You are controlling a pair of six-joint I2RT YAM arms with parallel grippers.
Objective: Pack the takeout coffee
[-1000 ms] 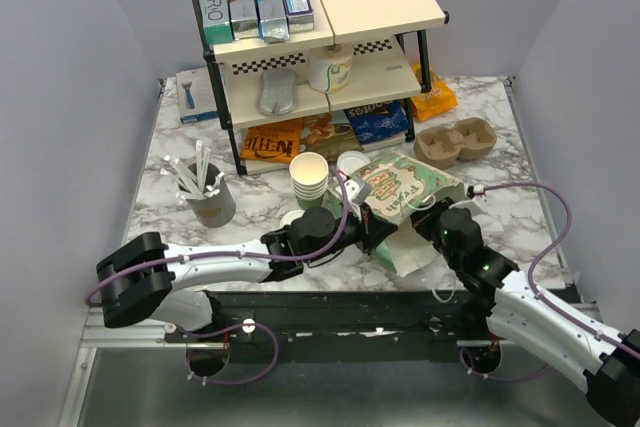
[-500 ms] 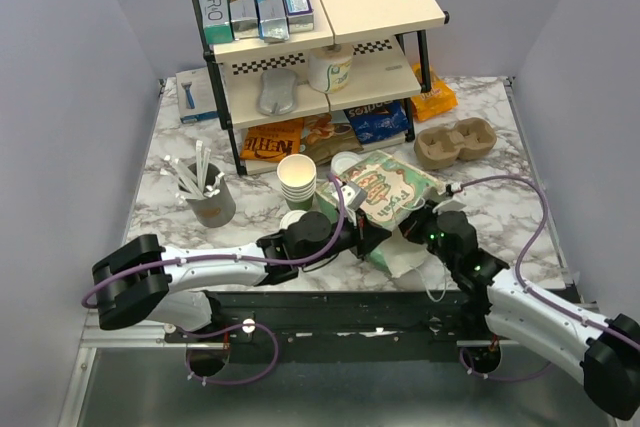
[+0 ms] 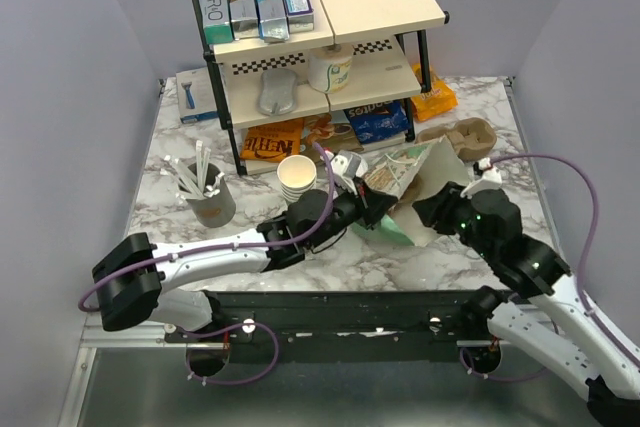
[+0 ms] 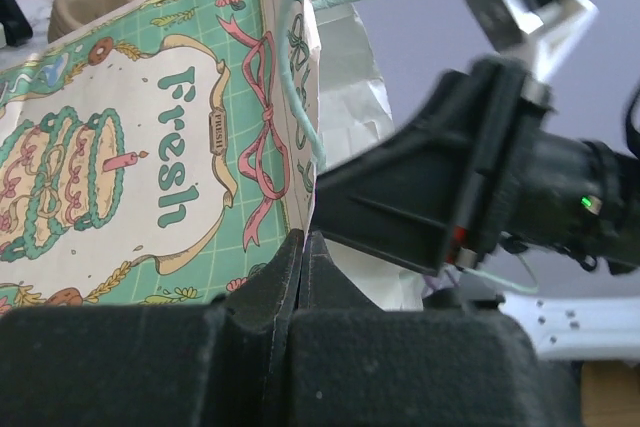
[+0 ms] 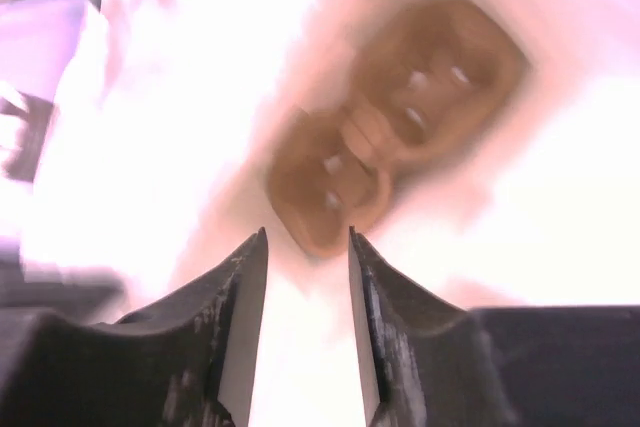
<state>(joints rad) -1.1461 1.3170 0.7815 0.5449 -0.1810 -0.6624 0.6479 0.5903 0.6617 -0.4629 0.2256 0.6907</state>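
A white roll [image 3: 330, 69] sits on the shelf's [image 3: 380, 82] middle tier. Before the shelf, the left fingers [image 4: 303, 259] pinch the green paper bag's [image 4: 150, 177] edge. The right fingers [image 3: 432, 210] are parted, apparently empty.

Your rack [image 3: 330, 57] stands at the table's [image 3: 170, 162] far edge (snack bags [image 3: 272, 139] beneath), cardboard carrier [image 3: 472, 135] beside it, stirrer pot [image 3: 212, 205] toward the left edge.

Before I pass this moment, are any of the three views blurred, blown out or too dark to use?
Right wrist view: badly overexposed and smeared, the brown cup carrier only a blur beyond the right gripper. Left wrist view: sharp on the printed bag, the left gripper near black in front. Top view: evenly lit, sharp, no glare.
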